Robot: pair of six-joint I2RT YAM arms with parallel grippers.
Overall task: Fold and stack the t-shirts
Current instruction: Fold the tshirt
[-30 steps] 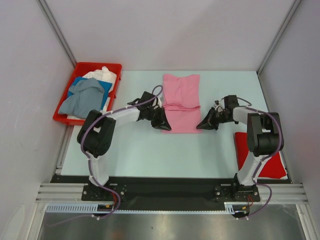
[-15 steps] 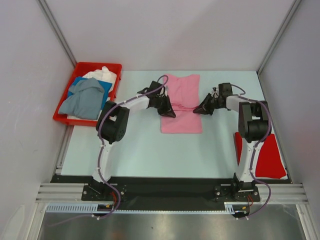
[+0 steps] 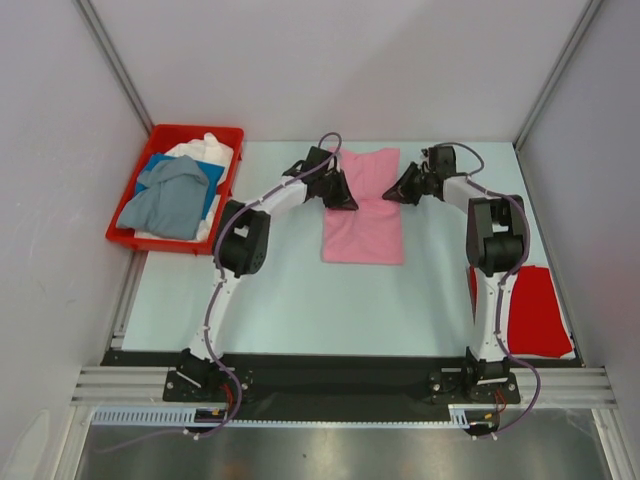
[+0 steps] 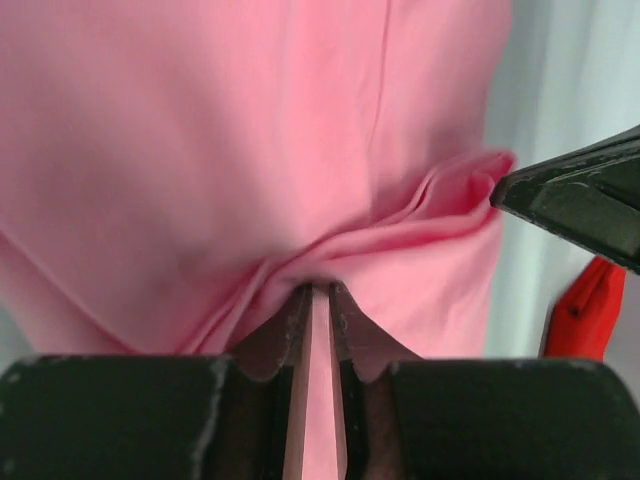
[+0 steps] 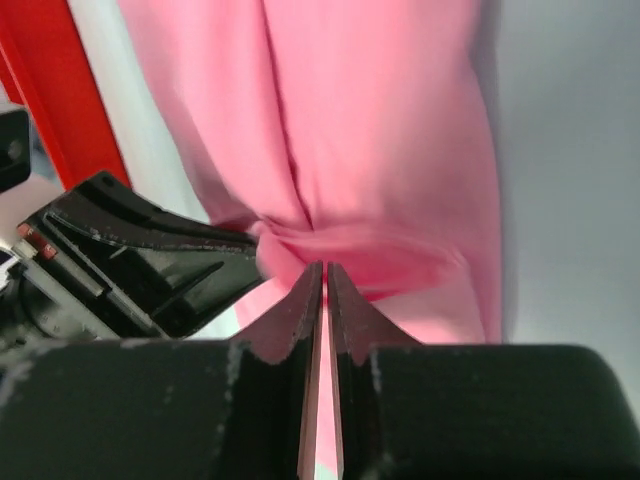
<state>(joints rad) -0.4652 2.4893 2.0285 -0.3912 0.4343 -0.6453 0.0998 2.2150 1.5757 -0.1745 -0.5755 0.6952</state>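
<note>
The pink t-shirt [image 3: 363,232] lay mid-table toward the far side. The left gripper [image 4: 313,300] was shut and empty, pushing against a bunched fold at its left edge, and the right gripper [image 5: 325,278] pushed the same fold from the right (no cloth sat between either finger pair). A red t-shirt [image 3: 537,312] lay near right, partly hidden by the right arm. The red bin [image 3: 128,236] at far left held grey-blue [image 3: 165,200], blue and white shirts.

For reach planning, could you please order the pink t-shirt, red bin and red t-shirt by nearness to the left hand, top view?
1. pink t-shirt, touched by the left hand, centre.
2. red bin, far left.
3. red t-shirt, near right.
</note>
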